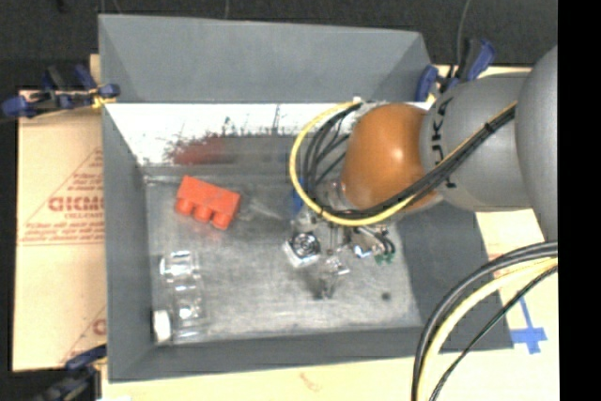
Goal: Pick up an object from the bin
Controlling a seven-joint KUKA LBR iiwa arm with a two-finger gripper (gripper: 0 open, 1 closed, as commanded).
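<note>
The gripper is down low in the grey bin, over bare floor near the middle and a bit toward the right wall. I cannot tell if the gripper is wide or narrow. Above it sits the arm's round orange cover, with yellow and black cables looping around it. An orange toy block with bumps lies flat toward the far left corner, well apart from the gripper. A clear plastic bottle with a white cap lies in the near left corner.
</note>
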